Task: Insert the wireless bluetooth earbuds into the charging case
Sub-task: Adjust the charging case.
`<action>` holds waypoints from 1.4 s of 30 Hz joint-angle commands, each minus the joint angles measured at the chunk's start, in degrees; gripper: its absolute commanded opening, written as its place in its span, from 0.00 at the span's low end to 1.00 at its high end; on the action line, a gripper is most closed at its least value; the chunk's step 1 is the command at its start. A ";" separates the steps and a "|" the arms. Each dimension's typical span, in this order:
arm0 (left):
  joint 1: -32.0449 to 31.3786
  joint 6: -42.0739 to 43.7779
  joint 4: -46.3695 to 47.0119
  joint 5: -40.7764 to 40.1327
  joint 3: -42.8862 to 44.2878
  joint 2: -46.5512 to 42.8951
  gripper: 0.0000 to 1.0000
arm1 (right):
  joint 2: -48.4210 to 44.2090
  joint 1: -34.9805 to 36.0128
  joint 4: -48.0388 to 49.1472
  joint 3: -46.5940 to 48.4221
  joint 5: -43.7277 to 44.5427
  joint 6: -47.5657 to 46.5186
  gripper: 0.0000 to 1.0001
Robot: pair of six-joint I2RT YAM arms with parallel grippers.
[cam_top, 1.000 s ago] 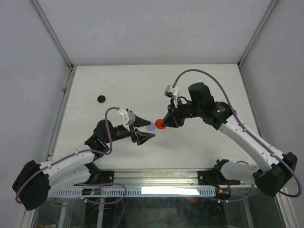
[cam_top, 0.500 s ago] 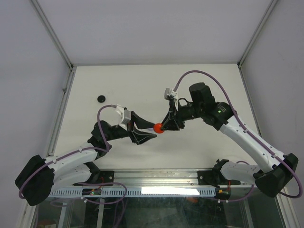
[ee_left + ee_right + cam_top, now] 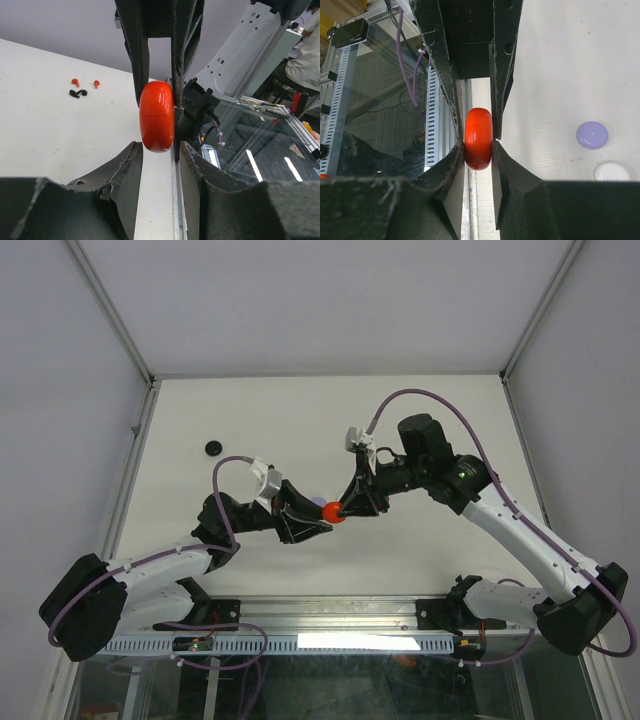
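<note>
The red charging case [image 3: 336,512], closed, is held above the table between the two arms. My right gripper [image 3: 347,506] is shut on it; in the right wrist view both pads press the sides of the case [image 3: 478,138] at the right gripper's tips [image 3: 478,146]. My left gripper [image 3: 318,521] is open, its fingertips on either side of the case's lower end [image 3: 157,116]; the left gripper's tips [image 3: 159,148] just reach it. Two small orange pieces [image 3: 75,81] and a black earbud [image 3: 77,93] lie on the table far behind.
A purple disc [image 3: 318,505] lies on the table under the grippers; it also shows in the right wrist view [image 3: 592,135] beside a white disc [image 3: 611,171]. A black round piece [image 3: 213,447] lies at the far left. The table's near edge and rail run below the case in the top view.
My left gripper has moved right toward the case, and its open fingers now flank the case's end. The right gripper has shifted slightly with the case.
</note>
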 commanded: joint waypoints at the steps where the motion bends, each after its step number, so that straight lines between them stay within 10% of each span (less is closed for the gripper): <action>1: 0.44 -2.62 4.30 3.15 1.65 0.34 0.35 | -1.20 0.53 0.76 1.45 -1.64 -2.06 0.00; 42: -0.52 -3.97 1.27 3.36 2.49 0.88 0.34 | -1.08 4.15 -0.77 3.06 4.51 -3.33 0.00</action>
